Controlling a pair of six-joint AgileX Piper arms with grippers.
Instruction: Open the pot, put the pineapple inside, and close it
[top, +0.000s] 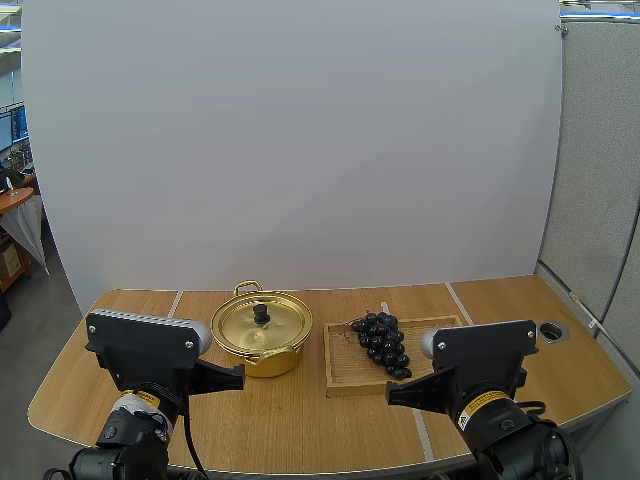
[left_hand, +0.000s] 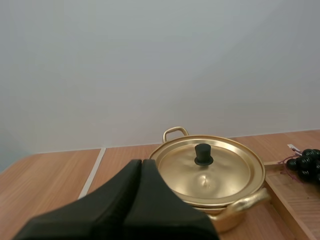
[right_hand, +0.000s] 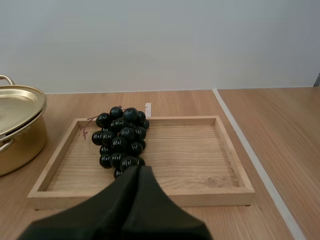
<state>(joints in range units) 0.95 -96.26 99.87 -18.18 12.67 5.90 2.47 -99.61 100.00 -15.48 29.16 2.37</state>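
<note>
Facing the pot (left_hand: 220, 172), left gripper (left_hand: 141, 164) lies closed; right gripper (right_hand: 138, 171) likewise, facing grapes (right_hand: 121, 137).

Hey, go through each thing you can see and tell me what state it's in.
Pot: closed, upright on the table.
Lid: seated on the pot.
Grapes: lying in the tray, not held.
Tray: flat on the table, beside the pot.
Left gripper: shut on nothing.
Right gripper: shut on nothing.
</note>
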